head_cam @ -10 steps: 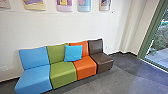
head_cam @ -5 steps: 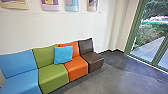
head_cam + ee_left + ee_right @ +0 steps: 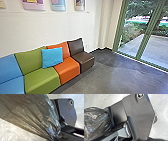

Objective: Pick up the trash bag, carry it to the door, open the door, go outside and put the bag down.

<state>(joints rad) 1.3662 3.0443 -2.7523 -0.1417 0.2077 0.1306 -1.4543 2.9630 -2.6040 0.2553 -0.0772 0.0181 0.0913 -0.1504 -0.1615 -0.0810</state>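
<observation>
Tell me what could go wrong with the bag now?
The bag bunches into a narrow neck, so it might slip loose there. Its plastic looks thin and shows close to the robot's plate, so it could rub and tear. And if the robot swings wide, the bag might bump the brown seat or the green frame.

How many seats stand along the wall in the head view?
4, left to right: the blue seat, the green seat, the orange seat and the brown seat. The picture cuts off the blue one; others may be hidden.
</observation>
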